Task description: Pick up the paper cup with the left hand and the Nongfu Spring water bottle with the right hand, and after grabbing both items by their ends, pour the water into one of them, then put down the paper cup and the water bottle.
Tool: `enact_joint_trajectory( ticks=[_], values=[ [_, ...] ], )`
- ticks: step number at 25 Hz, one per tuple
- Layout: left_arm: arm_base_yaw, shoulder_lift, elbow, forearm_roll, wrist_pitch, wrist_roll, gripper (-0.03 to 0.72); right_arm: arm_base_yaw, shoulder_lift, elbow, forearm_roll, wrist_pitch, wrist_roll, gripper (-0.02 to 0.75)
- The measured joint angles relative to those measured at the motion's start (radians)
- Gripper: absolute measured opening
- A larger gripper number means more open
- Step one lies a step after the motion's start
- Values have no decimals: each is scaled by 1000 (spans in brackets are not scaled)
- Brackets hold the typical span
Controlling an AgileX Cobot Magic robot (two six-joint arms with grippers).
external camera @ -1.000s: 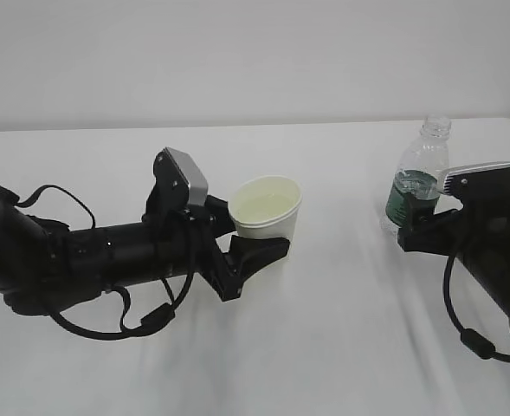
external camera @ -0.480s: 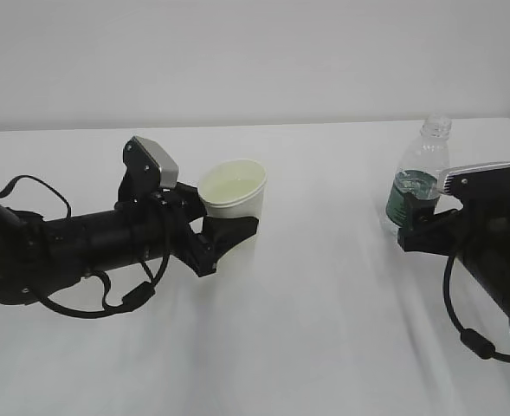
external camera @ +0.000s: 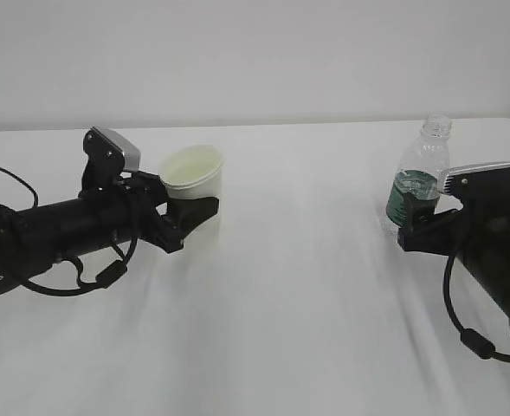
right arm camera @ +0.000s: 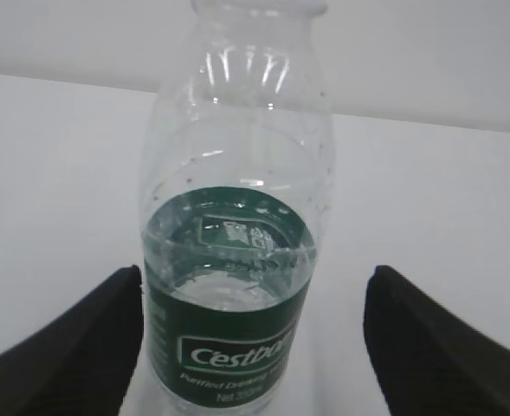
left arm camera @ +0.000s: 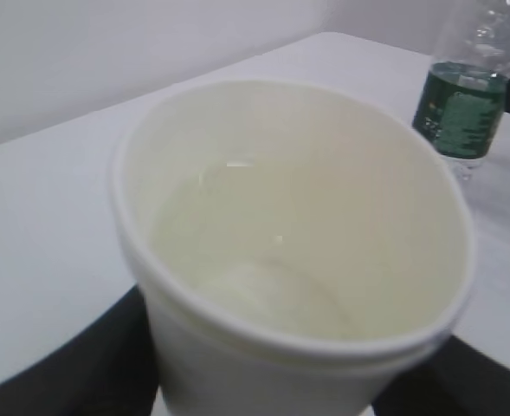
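My left gripper [external camera: 194, 206] is shut on the paper cup [external camera: 192, 173] low on its wall, left of the table's middle. In the left wrist view the cup [left arm camera: 289, 260] fills the frame, with black fingers [left arm camera: 81, 364] against both sides and small glints on its pale inside. At the right stands the capless Cestbon water bottle [external camera: 421, 178], upright and holding water [right arm camera: 229, 282] up to the top of its green label. My right gripper [external camera: 417, 218] is open around the bottle [right arm camera: 237, 217]. Its fingers [right arm camera: 449, 347] flank the label, with a clear gap on the right side.
A white table [external camera: 306, 303] carries everything, against a plain pale wall. The far edge runs just behind the cup and bottle. The bottle [left arm camera: 462, 104] shows at the top right of the left wrist view. Both black arms lie low over the table with looped cables.
My left arm has drawn back to the left, carrying the paper cup away from the table's middle. The right arm and the bottle have not moved.
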Motion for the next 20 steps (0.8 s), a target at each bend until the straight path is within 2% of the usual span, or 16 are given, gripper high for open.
enact_joint_trajectory(
  ticks=[12, 20],
  values=[
    [114, 0, 0, -16, 25, 0, 470, 0, 0, 0, 0, 0, 0, 594],
    [154, 0, 0, -119, 25, 61, 468, 0, 0, 0, 0, 0, 0, 594]
  ],
)
